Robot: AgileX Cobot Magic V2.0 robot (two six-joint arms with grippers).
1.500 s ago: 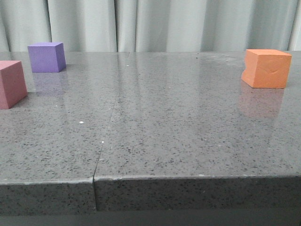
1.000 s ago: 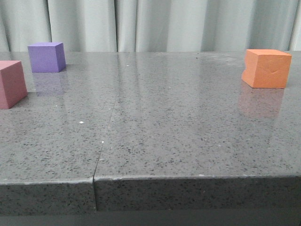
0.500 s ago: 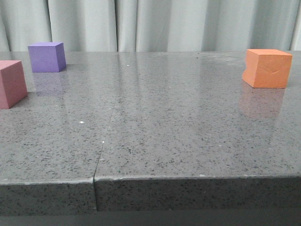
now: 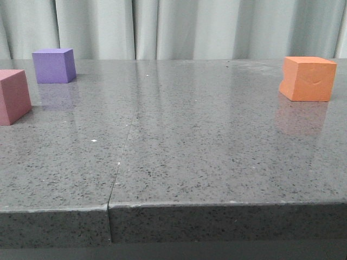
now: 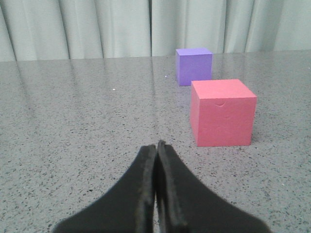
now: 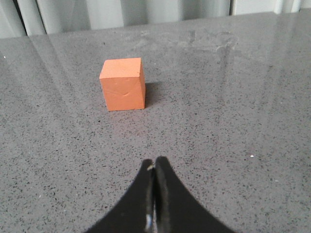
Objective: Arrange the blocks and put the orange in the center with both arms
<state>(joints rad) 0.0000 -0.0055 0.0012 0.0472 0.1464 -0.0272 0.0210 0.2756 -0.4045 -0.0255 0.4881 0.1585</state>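
Nothing on the dark grey speckled stone-like worktop (image 4: 217, 151) has shifted across the earlier front views: all three cubes sit where they sat before. From the front, the matte purple cube (image 4: 53, 65) stands far back on the left, the matte pinkish-red cube (image 4: 13, 96) sits nearer and further left, partly cut by the picture's edge, and the matte orange cube (image 4: 307, 78) rests far off on the right, well apart from the other two. A thin seam (image 4: 122, 154) runs from the front edge back across the worktop, and the broad middle stretch between the cubes holds none of them. Pale grey pleated curtains (image 4: 179, 30) hang behind. Neither arm shows in the front view. In the left wrist view the black left pincer (image 5: 157, 144) hovers low over the worktop with its flat fingers pressed together on nothing; the pinkish-red cube (image 5: 222, 112) lies just ahead and to one side of it, apart from the tips, with the purple cube (image 5: 194, 66) beyond. In the right wrist view the black right pincer (image 6: 155, 161) is likewise closed on nothing, its tips touching each other, and the orange cube (image 6: 123, 84) sits ahead of it at some distance.
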